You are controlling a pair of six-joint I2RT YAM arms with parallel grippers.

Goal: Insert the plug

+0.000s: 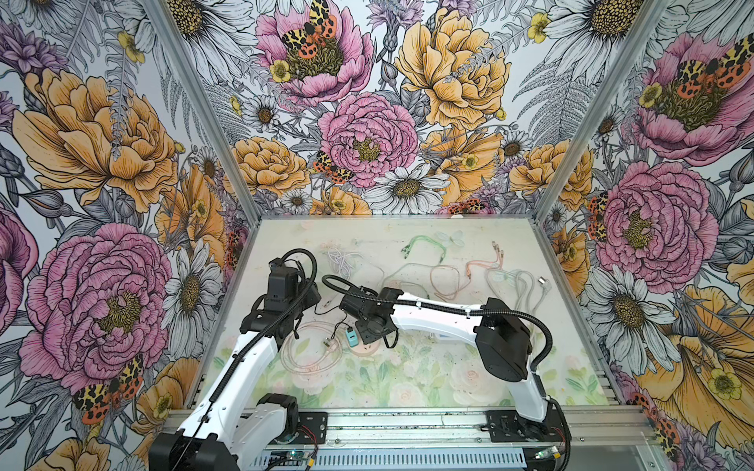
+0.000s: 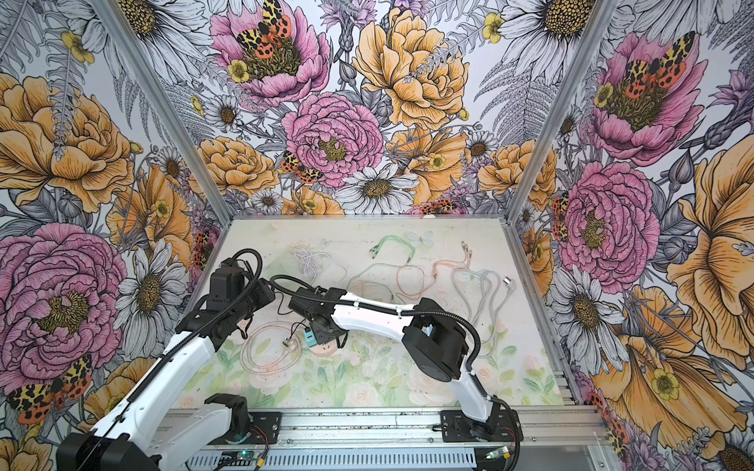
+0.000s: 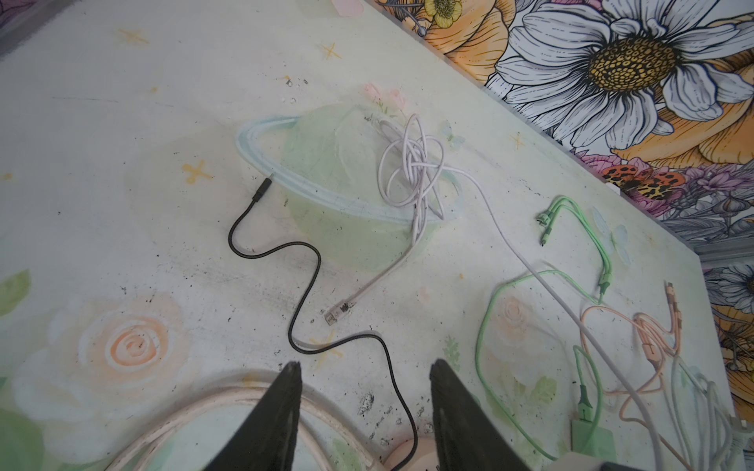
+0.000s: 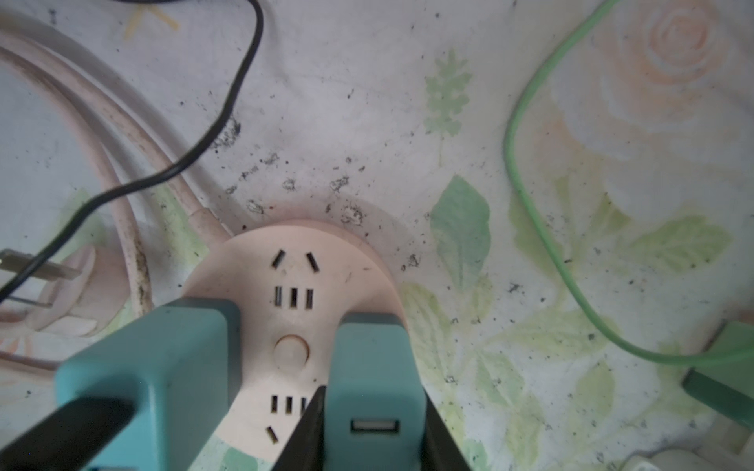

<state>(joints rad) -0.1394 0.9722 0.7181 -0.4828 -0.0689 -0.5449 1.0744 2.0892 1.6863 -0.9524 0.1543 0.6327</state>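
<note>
R gripper [image 4: 373, 391] is down on the pink power strip [image 4: 355, 281]. Its 2 fingers sit flush on both sides of the teal plug w/ USB port [image 4: 375, 367], so it's grasping that one. That plug stands on the strip's edge and looks seated, but I can't see the prongs. A 2nd teal plug [image 4: 163, 359] is on the strip's other side, so 2 teal plugs total. Between them I count 2 socket groups and 1 round button [image 4: 291, 352].

L gripper [image 3: 366, 363] is released: fingers apart, nothing between them, hovering over the desk [image 3: 122, 122].

The strip's pink cord loops nearby, w/ its own pronged plug [image 4: 81, 285] lying flat on the desk.

Loose leads on the desk:
- 1 black cable [image 3: 291, 326]
- 1 tangled white cable [image 3: 412, 171]
- 1 green multi-head cable [image 3: 478, 350]
- 1 peach cable [image 3: 653, 342]

In a top view the strip [image 1: 365, 350] sits mid-desk, right under the R wrist.
</note>
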